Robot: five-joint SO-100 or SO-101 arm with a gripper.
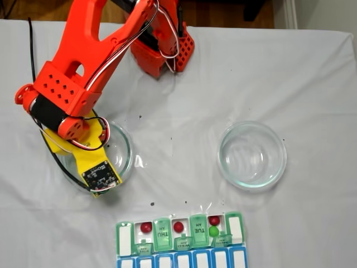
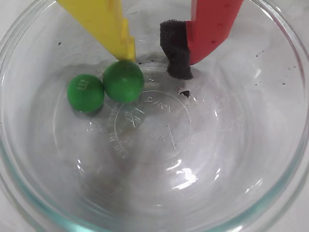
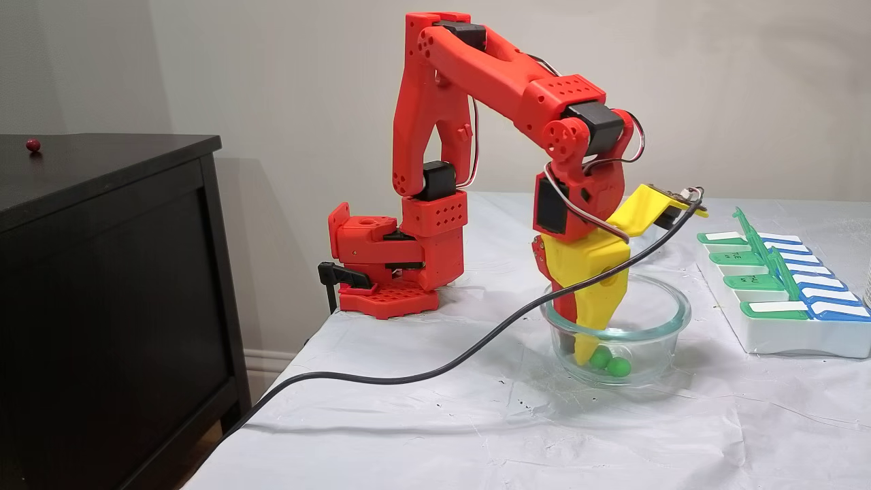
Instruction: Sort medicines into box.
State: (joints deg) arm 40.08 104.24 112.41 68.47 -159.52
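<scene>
In the top-down fixed view, your orange arm (image 1: 83,67) is reaching from the far edge of the white-clothed tabletop (image 1: 184,95) down into the left glass dish (image 1: 125,148); the yellow pincer housing is covering most of that dish. A second glass dish (image 1: 252,154) is sitting well apart to the right. At the near edge the pill box (image 1: 181,240) is lying with some green lids raised; a red ball (image 1: 146,227) is resting in one white compartment, another red ball (image 1: 178,226) in one further right, and a third red ball (image 1: 214,220) is sharing a compartment with a green ball (image 1: 213,230) just nearer the camera.

In the wrist view, you are looking into the dish (image 2: 285,159). The pincer (image 2: 154,67) is standing released, its yellow finger (image 2: 108,24) at left and its red, foam-padded finger (image 2: 212,26) at right. The yellow tip is touching the top of one green ball (image 2: 123,80); a second green ball (image 2: 85,93) is touching that one on its left. Neither ball is lying between the fingers.

In the side fixed view, the pincer (image 3: 575,350) is dipping into the dish (image 3: 656,320), where both green balls (image 3: 610,362) are lying on the bottom just right of the yellow tip. The pill box (image 3: 789,333) is sitting to the right. A small red ball (image 3: 32,144) is resting on the dark cabinet (image 3: 102,272) at far left.
</scene>
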